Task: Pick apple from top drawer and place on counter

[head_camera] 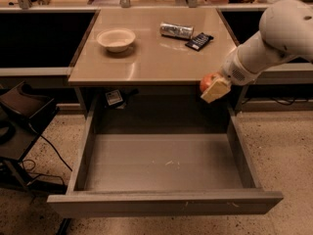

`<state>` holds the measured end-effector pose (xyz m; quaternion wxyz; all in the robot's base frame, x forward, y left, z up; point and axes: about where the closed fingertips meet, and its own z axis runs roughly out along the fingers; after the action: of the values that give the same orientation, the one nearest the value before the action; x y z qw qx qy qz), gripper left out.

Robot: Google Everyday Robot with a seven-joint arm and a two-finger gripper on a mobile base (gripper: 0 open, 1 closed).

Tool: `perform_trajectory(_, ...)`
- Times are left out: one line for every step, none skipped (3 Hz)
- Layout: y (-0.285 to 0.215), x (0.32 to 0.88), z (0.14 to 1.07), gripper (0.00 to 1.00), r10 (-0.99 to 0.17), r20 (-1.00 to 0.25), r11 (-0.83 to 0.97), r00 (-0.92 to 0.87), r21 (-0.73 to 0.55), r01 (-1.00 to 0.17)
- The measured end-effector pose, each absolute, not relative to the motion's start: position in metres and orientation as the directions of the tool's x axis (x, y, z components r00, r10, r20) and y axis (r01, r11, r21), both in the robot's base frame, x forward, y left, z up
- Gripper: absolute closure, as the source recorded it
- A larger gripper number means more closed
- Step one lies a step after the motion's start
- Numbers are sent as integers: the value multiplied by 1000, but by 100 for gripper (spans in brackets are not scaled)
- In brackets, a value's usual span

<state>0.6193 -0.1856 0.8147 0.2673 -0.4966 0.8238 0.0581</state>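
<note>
the apple (206, 81) is seen clamped between the jaws of the gripper (214, 87). it is held above the open top drawer (161, 163), just at the table (151, 58) front right edge and not yet over it. the fruit is judged light, firm, smooth and round, so slipping is possible; a hold across its widest part is advised.

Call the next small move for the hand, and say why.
Probably raise the hand and swing it inward over the counter. It grips the apple by the counter's front right edge, roughly at tabletop height, above the open top drawer, so the apple isn't over the surface yet. The stretch in front of the can looks bare.
</note>
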Motion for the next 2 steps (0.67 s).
perform_trajectory(-195,668,836,100,-773,-495,536,-396,-177,-826)
perform_trajectory(-207,704,872,100,-745,-533,581,-401,-225,-782)
